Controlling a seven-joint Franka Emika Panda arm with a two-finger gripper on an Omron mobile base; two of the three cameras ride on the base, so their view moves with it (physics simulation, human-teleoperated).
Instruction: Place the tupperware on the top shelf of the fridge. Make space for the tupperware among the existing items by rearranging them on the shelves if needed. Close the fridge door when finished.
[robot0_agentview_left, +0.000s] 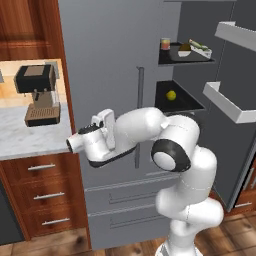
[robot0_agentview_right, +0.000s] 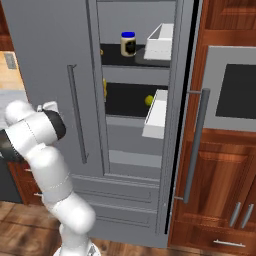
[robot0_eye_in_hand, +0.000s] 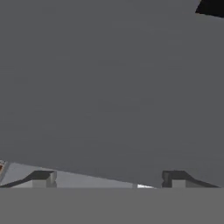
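Hand view: we see gripper (robot0_eye_in_hand: 107, 177) spread wide, empty, close against grey fridge (robot0_agentview_left: 100, 65) door. Tupperware (robot0_agentview_left: 198, 48) sits on top shelf (robot0_agentview_left: 175, 57), right of orange jar (robot0_agentview_left: 165, 44).

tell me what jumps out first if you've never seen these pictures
The big white arm folded in front of the grey fridge, its open gripper hard against the shut left door. Beside it the right door stands open, showing the tupperware on the top shelf and a small yellow fruit on the shelf below.
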